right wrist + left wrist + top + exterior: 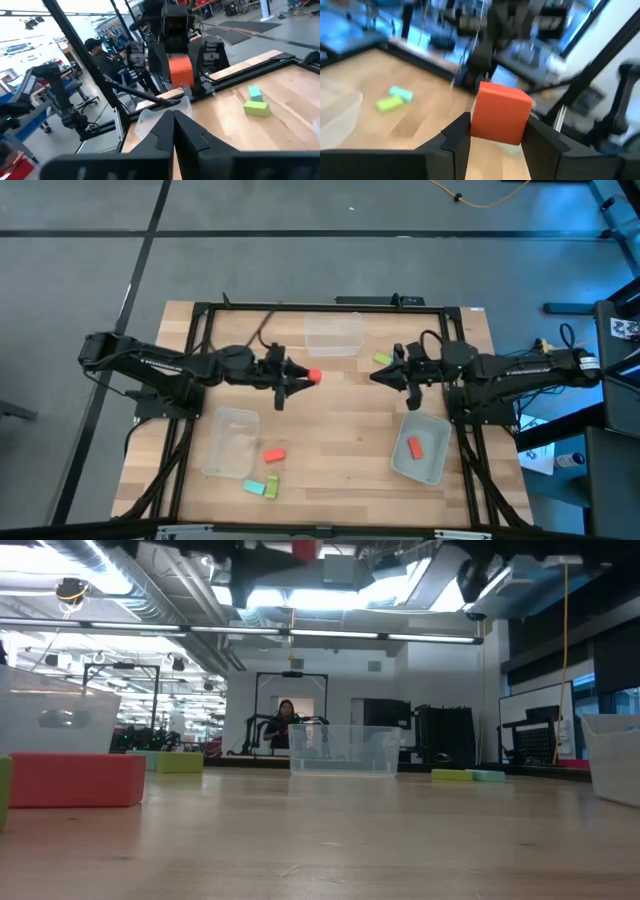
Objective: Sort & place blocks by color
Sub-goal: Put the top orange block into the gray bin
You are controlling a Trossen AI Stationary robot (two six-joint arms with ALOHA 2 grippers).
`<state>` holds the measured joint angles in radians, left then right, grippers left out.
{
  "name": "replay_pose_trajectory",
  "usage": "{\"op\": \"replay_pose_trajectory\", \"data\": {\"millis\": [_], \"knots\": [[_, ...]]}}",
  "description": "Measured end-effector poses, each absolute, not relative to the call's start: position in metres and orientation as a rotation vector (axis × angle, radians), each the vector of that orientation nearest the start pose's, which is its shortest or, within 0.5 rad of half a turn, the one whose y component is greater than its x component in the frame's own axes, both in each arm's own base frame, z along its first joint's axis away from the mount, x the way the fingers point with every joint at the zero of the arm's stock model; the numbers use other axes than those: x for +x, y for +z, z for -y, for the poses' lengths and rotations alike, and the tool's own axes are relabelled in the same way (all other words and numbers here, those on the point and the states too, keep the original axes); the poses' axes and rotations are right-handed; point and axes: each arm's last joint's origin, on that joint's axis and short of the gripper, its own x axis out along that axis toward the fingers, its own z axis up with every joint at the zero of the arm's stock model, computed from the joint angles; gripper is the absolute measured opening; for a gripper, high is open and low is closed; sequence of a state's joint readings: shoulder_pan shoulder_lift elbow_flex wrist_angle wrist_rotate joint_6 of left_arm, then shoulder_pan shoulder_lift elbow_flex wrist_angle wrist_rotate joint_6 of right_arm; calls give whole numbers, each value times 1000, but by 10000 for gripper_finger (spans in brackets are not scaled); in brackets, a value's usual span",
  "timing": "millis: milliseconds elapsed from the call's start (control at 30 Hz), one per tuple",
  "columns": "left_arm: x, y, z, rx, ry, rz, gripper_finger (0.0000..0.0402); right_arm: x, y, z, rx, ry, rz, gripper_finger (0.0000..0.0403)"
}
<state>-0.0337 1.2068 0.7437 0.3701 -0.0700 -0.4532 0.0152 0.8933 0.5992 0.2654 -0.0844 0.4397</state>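
Note:
My left gripper [305,377] hangs above the table's middle, pointing level toward the right edge, shut on a red-orange block [500,115]. Facing it, my right gripper [376,376] is shut on nothing; its fingers [174,125] point at the left gripper. Behind the right gripper, a lime block [382,359] and a teal block [255,92] lie flat on the table. A red block [273,453], a teal block [253,486] and a lime block [270,485] lie near the front. Another red block [414,447] lies in the right bin [436,465]. My left gripper pinches the red-orange block by two opposite sides [479,127] between its two fingers. The fingers come in level from the table's left. The block sticks out past the fingertips and is lifted clear of the table.
A clear bin [334,335] stands at the far middle, and another clear bin [232,442] stands front left. A black frame [300,307] runs around the table's edge. In the low view a person [287,720] shows far back in the room.

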Motion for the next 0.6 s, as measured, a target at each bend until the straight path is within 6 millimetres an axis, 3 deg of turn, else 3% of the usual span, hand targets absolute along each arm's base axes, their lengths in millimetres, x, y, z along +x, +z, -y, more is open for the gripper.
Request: {"op": "replay_pose_trajectory", "data": {"millis": [200, 400, 600], "knots": [[293, 287, 7, -420, 59, -284, 142, 234, 308, -8, 396, 66, -198, 117], [317, 286, 8, -396, 54, -373, 142, 257, 309, -13, 238, 78, -364, 236], [339, 282, 11, -340, 45, -415, 142, 274, 297, -18, 108, 102, -419, 291]]}}
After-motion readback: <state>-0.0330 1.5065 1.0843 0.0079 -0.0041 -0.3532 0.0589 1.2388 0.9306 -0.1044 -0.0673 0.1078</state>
